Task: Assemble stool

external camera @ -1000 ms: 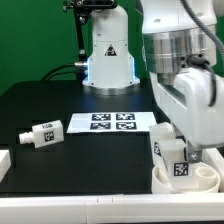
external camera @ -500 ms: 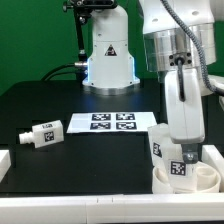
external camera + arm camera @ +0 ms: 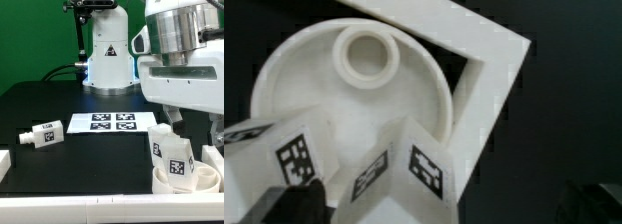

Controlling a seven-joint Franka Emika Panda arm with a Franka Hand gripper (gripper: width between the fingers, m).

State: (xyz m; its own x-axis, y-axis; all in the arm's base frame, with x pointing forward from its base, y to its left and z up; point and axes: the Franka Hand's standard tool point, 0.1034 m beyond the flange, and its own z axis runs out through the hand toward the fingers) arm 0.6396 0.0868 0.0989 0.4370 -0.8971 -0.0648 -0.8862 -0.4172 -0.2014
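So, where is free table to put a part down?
Bare black table lies nearer the camera than the marker board, between the loose leg and the seat. Crowded: the seat, with legs on it, under the arm.

Smooth white plastic stool [image 3: 172, 158], matt black table [image 3: 60, 100]

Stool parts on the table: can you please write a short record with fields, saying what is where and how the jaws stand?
seat: on the table, exterior view's lower right
legs in seat: two, upright, tagged
free socket: one visible, empty
loose leg: lying on its side, exterior view's left
marker board: flat, behind the parts
jaws: apart, holding nothing, above the seat
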